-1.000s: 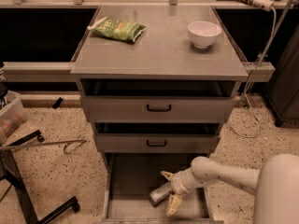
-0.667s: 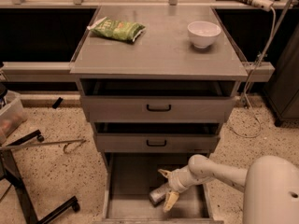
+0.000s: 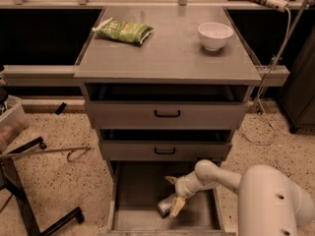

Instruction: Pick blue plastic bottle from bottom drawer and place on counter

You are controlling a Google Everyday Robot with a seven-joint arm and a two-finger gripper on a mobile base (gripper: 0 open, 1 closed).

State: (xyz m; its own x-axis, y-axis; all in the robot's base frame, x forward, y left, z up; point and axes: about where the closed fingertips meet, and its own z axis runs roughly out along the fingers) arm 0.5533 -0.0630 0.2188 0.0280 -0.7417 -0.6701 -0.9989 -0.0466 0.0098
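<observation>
Blue plastic bottle (image 3: 164, 208), one, lies in the bottom drawer (image 3: 138, 191) beside one hand (image 3: 173, 193), fingers apart.

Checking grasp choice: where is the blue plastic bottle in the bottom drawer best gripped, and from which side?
Probably around mid-body, from above: the blue plastic bottle lies on its side on the bottom drawer floor, flank facing up. The gripper hangs just beside it, open.

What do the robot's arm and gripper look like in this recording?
The arm is smooth, off-white and rounded: a bulky tubular segment with small dark dots narrows through a ball-like joint to a slim wrist. The gripper, over the grey metal bottom drawer, has two pale yellow tapered fingers. No cables or lettering show.
</observation>
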